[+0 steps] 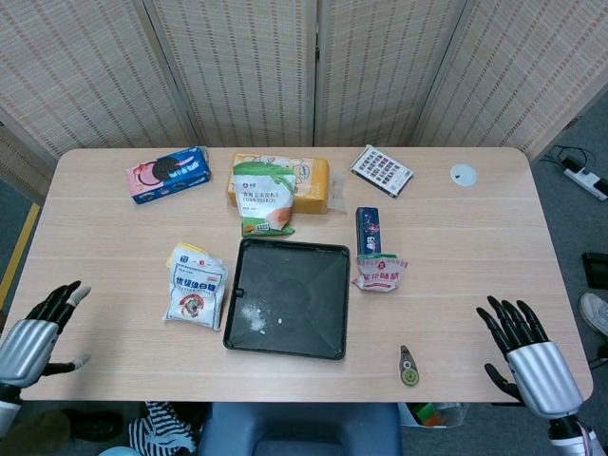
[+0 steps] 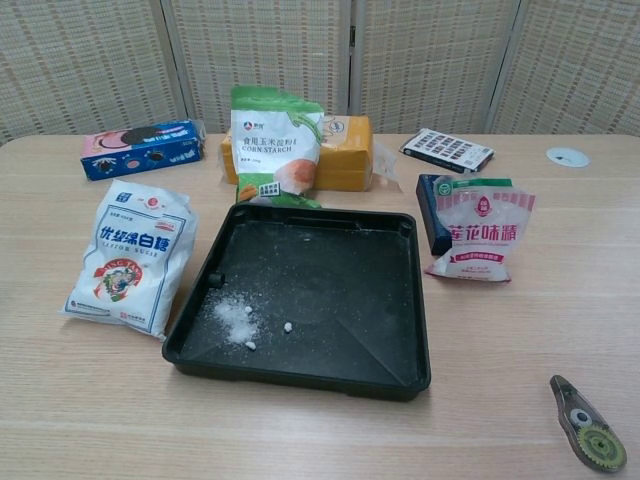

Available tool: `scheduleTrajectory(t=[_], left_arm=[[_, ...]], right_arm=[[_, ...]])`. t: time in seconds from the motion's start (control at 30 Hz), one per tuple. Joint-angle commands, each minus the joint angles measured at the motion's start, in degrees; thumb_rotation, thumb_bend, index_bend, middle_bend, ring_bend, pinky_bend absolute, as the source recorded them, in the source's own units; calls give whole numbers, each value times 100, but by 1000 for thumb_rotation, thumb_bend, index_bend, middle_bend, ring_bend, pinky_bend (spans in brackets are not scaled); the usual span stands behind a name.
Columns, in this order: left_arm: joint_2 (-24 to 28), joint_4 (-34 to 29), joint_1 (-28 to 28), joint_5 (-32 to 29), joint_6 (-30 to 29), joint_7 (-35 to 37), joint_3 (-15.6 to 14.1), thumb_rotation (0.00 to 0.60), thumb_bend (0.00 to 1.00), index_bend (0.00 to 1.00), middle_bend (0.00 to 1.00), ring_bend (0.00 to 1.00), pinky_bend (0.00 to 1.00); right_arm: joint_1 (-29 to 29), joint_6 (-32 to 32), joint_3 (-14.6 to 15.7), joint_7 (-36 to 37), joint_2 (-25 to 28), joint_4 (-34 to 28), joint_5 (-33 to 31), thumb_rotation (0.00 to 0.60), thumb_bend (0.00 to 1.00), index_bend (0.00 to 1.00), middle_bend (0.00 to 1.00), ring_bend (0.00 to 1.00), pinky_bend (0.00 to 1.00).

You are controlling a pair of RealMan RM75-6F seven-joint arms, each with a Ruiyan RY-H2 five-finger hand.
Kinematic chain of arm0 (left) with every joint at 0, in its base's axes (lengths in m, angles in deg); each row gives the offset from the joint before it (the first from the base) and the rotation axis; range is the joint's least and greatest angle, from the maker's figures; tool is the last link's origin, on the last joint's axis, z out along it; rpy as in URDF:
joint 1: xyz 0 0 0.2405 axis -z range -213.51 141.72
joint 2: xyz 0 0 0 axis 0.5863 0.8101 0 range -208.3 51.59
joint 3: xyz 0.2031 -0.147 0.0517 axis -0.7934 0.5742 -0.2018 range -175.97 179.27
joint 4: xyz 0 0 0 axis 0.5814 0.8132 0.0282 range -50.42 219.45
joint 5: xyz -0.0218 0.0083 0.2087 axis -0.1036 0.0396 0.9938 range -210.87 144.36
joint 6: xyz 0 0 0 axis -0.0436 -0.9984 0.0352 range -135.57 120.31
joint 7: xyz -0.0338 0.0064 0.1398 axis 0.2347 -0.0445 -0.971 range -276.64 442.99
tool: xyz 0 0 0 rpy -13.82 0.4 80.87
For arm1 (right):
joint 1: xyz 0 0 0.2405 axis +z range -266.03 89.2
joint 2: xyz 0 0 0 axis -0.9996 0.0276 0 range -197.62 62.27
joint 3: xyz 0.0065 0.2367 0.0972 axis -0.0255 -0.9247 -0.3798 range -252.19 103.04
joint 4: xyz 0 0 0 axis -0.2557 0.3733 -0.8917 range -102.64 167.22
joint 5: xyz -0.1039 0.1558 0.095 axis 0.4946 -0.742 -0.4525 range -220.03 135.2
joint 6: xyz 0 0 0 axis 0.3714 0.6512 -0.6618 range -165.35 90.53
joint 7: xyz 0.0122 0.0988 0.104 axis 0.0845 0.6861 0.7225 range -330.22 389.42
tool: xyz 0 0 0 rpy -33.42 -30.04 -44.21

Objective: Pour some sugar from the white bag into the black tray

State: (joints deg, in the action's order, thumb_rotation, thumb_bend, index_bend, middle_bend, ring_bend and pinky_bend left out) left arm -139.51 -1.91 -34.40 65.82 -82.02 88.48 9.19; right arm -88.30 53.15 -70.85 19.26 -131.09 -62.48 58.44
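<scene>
**Left hand is the near one; bag lies up and inward from it**

Tabletop [image 1: 456,247] first: everything task-related sits left of centre. Black tray [image 1: 289,297] is in the middle near the front edge, with a small patch of sugar [image 2: 238,318] on its floor at the front-left corner, so I'd judge some pouring is already done.

White bag [image 1: 196,286] lies flat just beside the tray's left wall, close but I can't tell if touching. Long axis runs front-to-back, slightly tilted, top end pointing away from the robot.

Left hand [image 1: 30,334] is at the front-left edge of the tabletop, fingers spread, holding nothing. The bag is to its right and further in, well apart. Right hand [image 1: 529,356] is at the front-right corner, also spread and empty, with the tray between it and the bag. Neither hand shows in the chest view.

Judgement: if more sugar is wanted, left hand takes it, reaching inward and right to the bag's near side.
</scene>
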Motion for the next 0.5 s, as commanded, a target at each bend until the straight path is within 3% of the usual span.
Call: scheduleTrajectory(t=[0.03, 0.2, 0.5], left_arm=[[-2, -282, -800, -120, -865, -1187, -514, 600, 168, 0, 0, 0, 32], [216, -847, -1009, -214, -1218, -1674, -644, 600, 165, 0, 0, 0, 0], [163, -893, -991, 96, -1462, -1884, -880, 600, 165, 0, 0, 0, 0]], right_arm=[[-111, 142, -221, -134, -27, -64, -374, 600, 299, 0, 0, 0, 0], [-130, 131, -359, -135, 52, -95, -669, 600, 299, 0, 0, 0, 0], [-152, 159, -247, -267, 26, -144, -401, 600, 299, 0, 0, 0, 0]])
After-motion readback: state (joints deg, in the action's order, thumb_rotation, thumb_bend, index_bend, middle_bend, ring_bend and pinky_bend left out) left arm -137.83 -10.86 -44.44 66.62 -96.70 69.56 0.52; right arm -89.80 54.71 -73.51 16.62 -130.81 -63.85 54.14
